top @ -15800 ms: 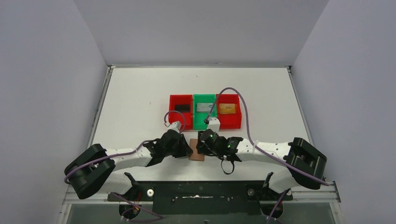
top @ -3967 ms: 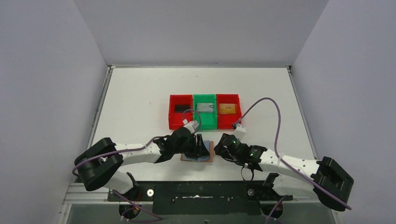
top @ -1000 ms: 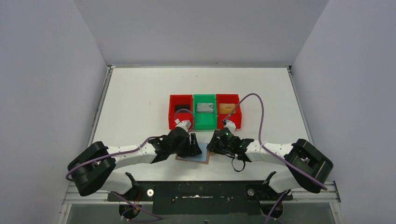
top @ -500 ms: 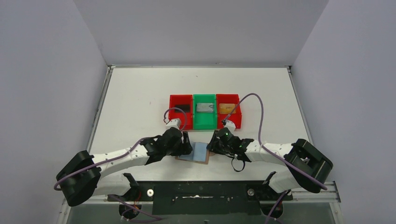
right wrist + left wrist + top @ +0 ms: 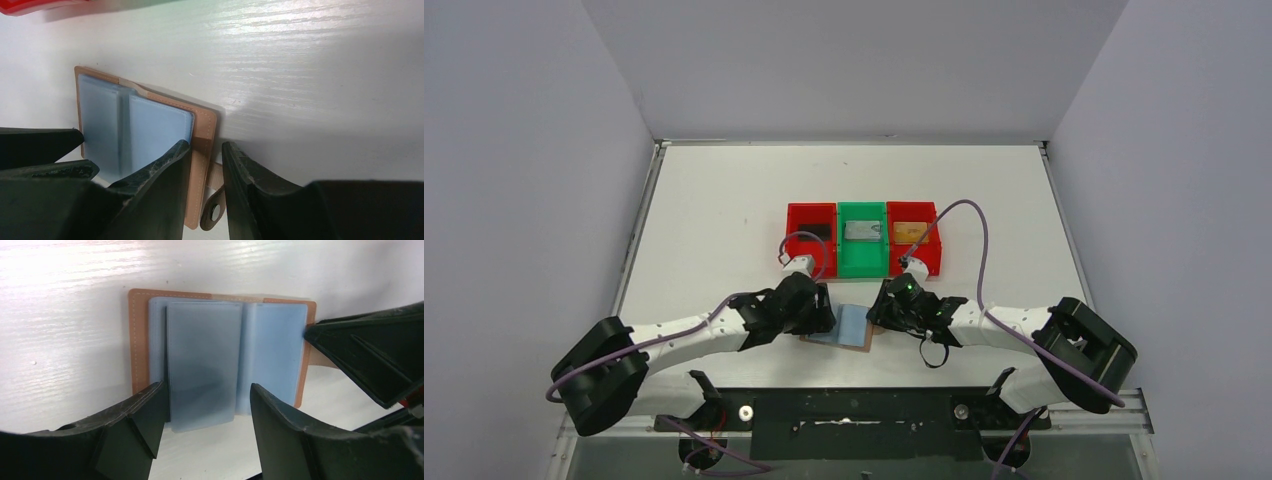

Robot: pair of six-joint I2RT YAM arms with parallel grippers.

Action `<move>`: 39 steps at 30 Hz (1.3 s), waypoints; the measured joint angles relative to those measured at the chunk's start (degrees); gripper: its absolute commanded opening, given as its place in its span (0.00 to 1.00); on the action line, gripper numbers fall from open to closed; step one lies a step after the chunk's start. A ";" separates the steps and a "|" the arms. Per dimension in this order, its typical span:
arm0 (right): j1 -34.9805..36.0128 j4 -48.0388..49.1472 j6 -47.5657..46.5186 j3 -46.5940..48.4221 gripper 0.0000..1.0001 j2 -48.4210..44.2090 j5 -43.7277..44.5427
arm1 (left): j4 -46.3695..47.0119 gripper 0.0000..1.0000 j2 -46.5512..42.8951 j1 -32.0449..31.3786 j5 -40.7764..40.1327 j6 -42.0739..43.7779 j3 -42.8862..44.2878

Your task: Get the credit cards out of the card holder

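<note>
White table [image 5: 724,200], grey walls [image 5: 524,200] on three sides. At upper centre you have, left to right, a red bin [image 5: 792,225] holding a black card [image 5: 814,231], a green bin [image 5: 862,266] holding a silver-grey card [image 5: 862,231], and a second red bin [image 5: 937,240] holding a gold-orange card [image 5: 910,232]. Any print on the cards is too small to read. At lower centre, the left gripper [image 5: 822,316] stands released, its fingers [image 5: 135,425] apart either side of a pale blue sleeve [image 5: 202,365]. The card holder [image 5: 852,327] lies open and flat. The right gripper [image 5: 884,316] sets narrowly parted fingers [image 5: 165,175] astride the holder's right leather edge; you cannot confirm a pinch. One second ago the left gripper covered more of the blue pages; they are now more exposed.
</note>
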 measured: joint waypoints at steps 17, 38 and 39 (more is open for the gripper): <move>0.00 0.04 0.00 0.37 0.31 0.46 0.00 | 3.93 0.60 1.16 -0.07 9.22 2.97 0.61; 0.04 -5.11 3.37 -2.60 0.35 -12.00 4.07 | 20.94 0.57 7.87 -0.17 18.97 -0.70 0.07; 0.04 -5.53 3.65 -2.86 0.35 -13.51 4.74 | 20.94 0.56 8.70 -0.26 19.06 -0.70 0.09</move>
